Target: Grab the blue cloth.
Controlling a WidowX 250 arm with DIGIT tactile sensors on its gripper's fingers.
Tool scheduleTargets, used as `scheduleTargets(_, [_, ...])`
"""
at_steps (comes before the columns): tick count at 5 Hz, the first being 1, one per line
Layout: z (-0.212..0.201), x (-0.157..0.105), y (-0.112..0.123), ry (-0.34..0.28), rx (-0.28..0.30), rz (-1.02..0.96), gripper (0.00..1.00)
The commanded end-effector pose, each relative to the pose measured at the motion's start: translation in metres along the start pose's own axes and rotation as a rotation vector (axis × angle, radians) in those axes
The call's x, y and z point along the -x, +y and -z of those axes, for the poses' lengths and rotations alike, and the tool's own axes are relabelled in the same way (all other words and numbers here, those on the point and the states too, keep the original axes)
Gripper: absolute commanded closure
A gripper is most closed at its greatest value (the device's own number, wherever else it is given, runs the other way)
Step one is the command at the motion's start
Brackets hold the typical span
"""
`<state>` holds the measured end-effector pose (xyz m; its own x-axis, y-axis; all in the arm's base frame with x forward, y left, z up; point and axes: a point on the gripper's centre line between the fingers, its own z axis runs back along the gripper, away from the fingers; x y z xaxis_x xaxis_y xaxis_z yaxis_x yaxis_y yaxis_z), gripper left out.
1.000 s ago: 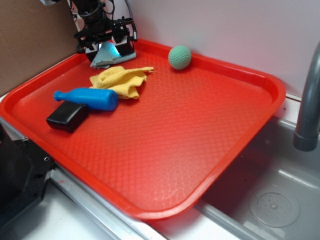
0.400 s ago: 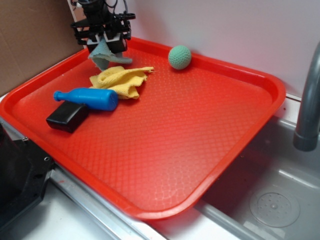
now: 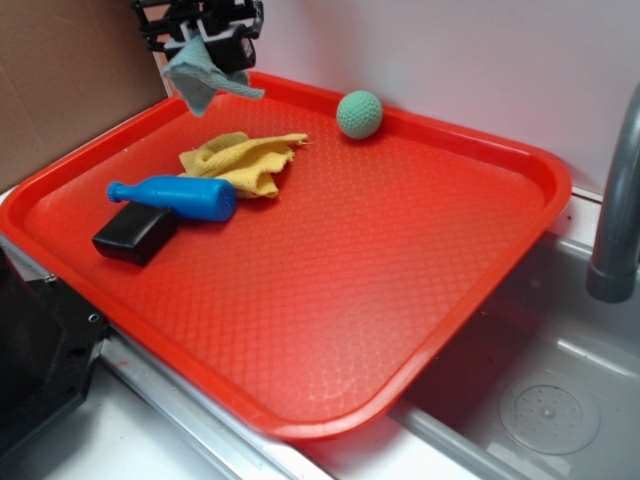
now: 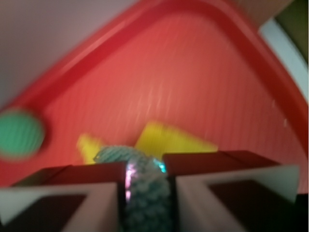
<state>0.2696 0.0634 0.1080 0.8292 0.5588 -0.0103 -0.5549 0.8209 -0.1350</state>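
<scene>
Two cloths in view: we count one blue cloth [image 3: 203, 80] and one yellow cloth [image 3: 243, 161]. One green ball [image 3: 359, 114], one blue bowling pin [image 3: 176, 196], one black block [image 3: 134, 234]. We see one gripper [image 3: 200, 28] at the far left corner of the red tray [image 3: 420, 270], clamped on the blue cloth; the cloth hangs from it, clear of the tray. In the wrist view the cloth [image 4: 145, 186] is pinched between the two fingers [image 4: 217, 166], with the yellow cloth [image 4: 166, 142] and ball [image 4: 19, 133] blurred below. On the tray, pin lies touching the block, just beside the yellow cloth; ball sits near the far rim. Tray rests partly over a metal sink [image 3: 560, 400], with a grey faucet [image 3: 620, 200] on the right, a white wall [image 3: 450, 60] behind and brown cardboard [image 3: 60, 80] on the left.
</scene>
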Motion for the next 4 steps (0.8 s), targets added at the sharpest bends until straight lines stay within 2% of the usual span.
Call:
scheduleTargets(1, [-0.073,0.069,-0.025,-0.049,0.052,0.189,1.00])
scheduleTargets(2, [-0.084,0.096,-0.028,-0.070,0.051,0.235,1.00])
scheduleTargets(3, [-0.087,0.110,-0.031,-0.118,0.028,0.244,1.00])
scheduleTargets(4, [-0.087,0.094,-0.026,-0.082,0.032,0.268,1.00])
